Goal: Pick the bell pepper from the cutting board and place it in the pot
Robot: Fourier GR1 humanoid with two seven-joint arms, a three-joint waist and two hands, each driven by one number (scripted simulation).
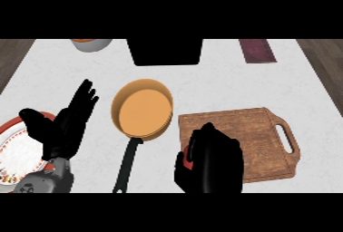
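Your right hand (209, 161) is curled over the near-left corner of the cutting board (258, 131), and there's a sliver of red peeking out at its left side, which I'd take for the bell pepper (189, 158) wrapped in your fingers. So the pepper's in hand. What matters next is direction: the pot (142, 110), orange inside with a long black handle, sits just left of the board and a bit farther back. Your left hand (67, 124) rests open near the worktop's left edge, over a plate (13, 149).
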